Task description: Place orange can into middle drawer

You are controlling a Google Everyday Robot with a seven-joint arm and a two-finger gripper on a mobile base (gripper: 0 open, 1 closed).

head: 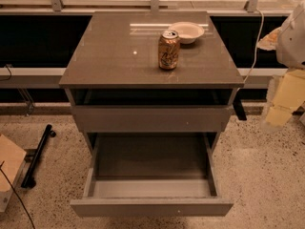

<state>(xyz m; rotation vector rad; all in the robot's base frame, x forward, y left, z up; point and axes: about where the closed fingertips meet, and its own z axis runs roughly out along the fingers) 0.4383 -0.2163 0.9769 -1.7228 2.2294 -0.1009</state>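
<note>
The orange can [168,50] stands upright on the grey cabinet top [114,56], right of centre and just in front of a white bowl. The middle drawer [151,207] is pulled out towards me, its grey box open and empty. Above it is the shut uppermost drawer front [151,119]. My arm shows as a blurred white and pale yellow shape at the right edge. The gripper [282,104] hangs there beside the cabinet's right side, higher than the can and well apart from it. Nothing shows in it.
A white bowl [187,31] sits at the back right of the cabinet top. A black bar [38,154] and a cardboard box [8,168] lie on the speckled floor at the left. A white cable [257,42] hangs at the right. A window rail runs behind.
</note>
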